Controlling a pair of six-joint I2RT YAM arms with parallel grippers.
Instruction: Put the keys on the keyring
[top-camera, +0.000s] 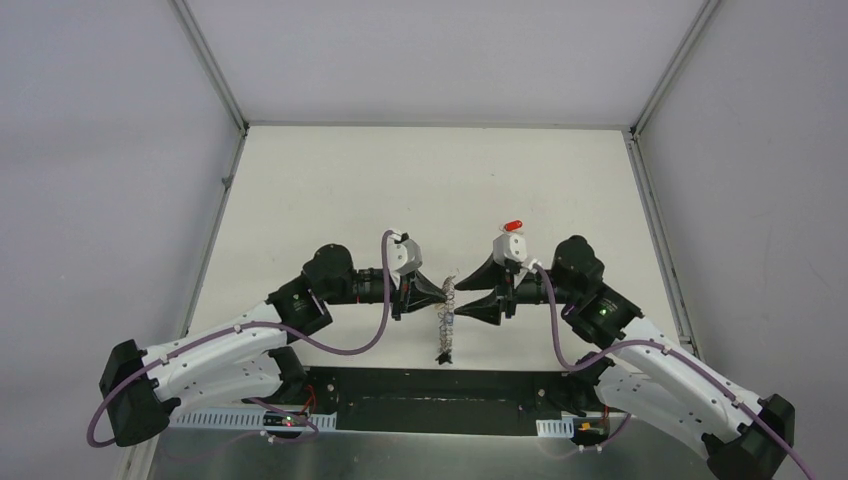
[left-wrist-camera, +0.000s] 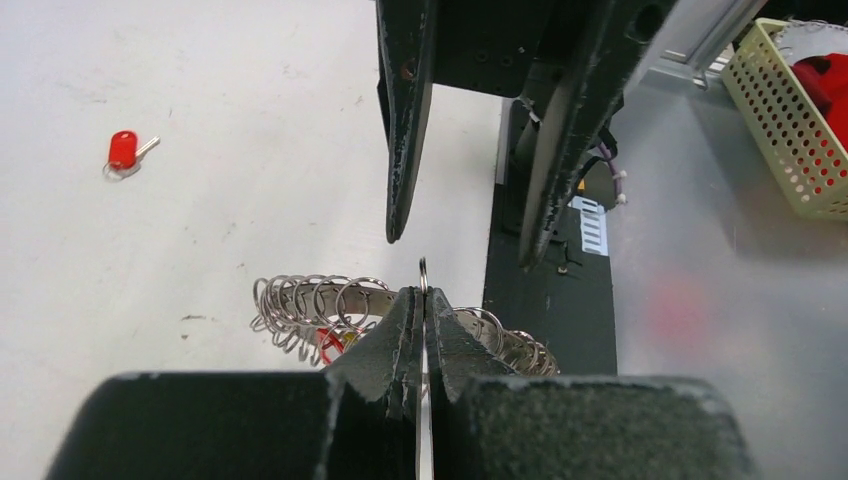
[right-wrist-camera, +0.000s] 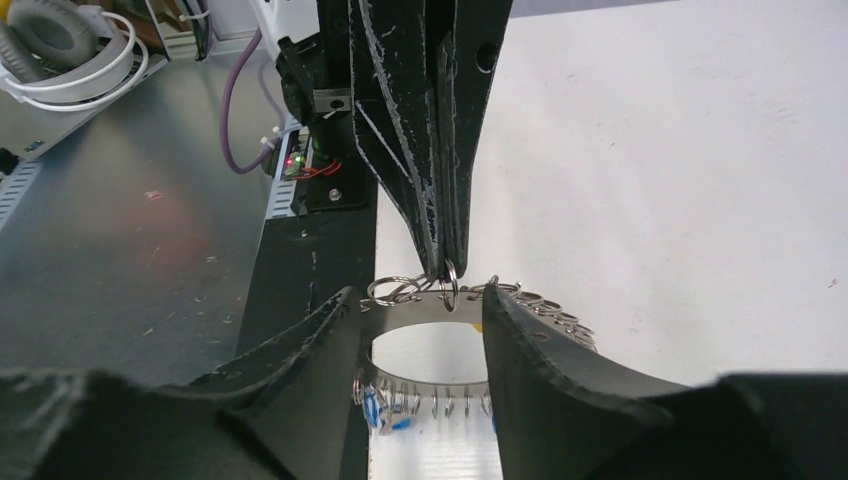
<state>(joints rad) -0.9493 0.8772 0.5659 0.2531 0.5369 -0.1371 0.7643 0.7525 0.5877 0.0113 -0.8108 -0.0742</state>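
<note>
hidden: right gripper (top-camera: 460, 299), jaws apart, covered part of keyring (right-wrist-camera: 425, 312).
left gripper (left-wrist-camera: 424, 300): clamped on a keyring loop.
room: red key (left-wrist-camera: 122, 150) lay well beyond keyring.

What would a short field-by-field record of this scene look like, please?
left gripper: shut, pinching a wire loop of the keyring
right gripper: open, fingers spread, facing the keyring
keyring: upright on edge between the two grippers, carrying blue-tagged keys
red-tagged key: loose on the table, beyond the right gripper
</note>
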